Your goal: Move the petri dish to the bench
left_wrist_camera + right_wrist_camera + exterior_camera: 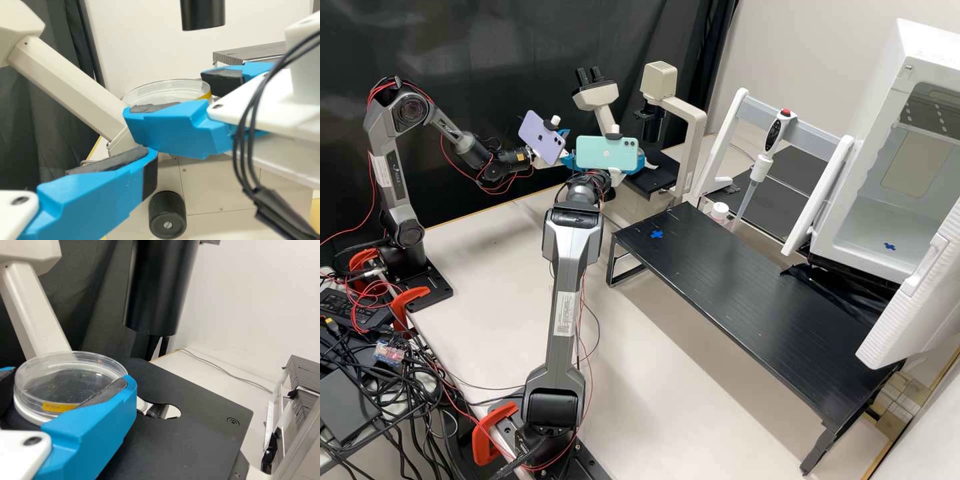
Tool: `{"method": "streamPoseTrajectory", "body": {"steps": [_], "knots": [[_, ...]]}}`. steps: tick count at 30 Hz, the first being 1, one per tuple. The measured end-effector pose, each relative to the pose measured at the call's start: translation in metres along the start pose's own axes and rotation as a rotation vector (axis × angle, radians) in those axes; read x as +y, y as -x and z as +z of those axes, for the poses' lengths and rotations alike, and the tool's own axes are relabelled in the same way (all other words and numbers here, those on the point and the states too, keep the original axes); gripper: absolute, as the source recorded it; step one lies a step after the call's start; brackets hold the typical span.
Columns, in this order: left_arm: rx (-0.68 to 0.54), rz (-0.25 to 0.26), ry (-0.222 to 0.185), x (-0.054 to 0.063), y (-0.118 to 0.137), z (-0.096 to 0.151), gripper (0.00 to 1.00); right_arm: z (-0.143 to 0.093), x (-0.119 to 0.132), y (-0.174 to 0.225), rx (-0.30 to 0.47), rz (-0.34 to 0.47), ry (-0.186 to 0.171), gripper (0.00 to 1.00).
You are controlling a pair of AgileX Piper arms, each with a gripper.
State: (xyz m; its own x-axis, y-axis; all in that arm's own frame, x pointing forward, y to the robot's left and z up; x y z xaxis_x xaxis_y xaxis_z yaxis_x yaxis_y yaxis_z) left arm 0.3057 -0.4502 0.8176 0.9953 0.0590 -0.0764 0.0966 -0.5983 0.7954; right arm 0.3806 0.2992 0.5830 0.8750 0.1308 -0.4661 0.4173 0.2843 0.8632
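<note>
Right gripper [642, 163]: jaws are holding the petri dish [62, 382], its wrist view's centre left.
Left gripper [567, 161]: jaws are standing wide, high view's upper centre.

A black curtain [487, 53] hangs beside a pale wall [827, 40].

2 arms [568, 287], silver-grey links, rounded black joint housings [551, 409], white printed labels [565, 313]. Thin red cables [383, 85] strung along them (pretty messy). Bright blue jaws, dark grey pads [112, 162]; white plates [255, 102], dark round screws [217, 106], black cables [237, 160] bundled.
</note>
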Motion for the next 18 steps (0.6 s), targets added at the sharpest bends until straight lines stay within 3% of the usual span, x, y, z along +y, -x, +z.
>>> {"method": "streamPoseTrajectory", "body": {"steps": [13,18], "knots": [[0.001,-0.008,0.0,-0.001,0.0,0.0,1.0,0.014,-0.009,0.01,0.011,0.002,0.01,0.0],[-0.019,-0.011,-0.02,-0.001,0.0,0.002,1.0,0.023,-0.009,0.021,0.029,0.016,0.037,0.0]]}}
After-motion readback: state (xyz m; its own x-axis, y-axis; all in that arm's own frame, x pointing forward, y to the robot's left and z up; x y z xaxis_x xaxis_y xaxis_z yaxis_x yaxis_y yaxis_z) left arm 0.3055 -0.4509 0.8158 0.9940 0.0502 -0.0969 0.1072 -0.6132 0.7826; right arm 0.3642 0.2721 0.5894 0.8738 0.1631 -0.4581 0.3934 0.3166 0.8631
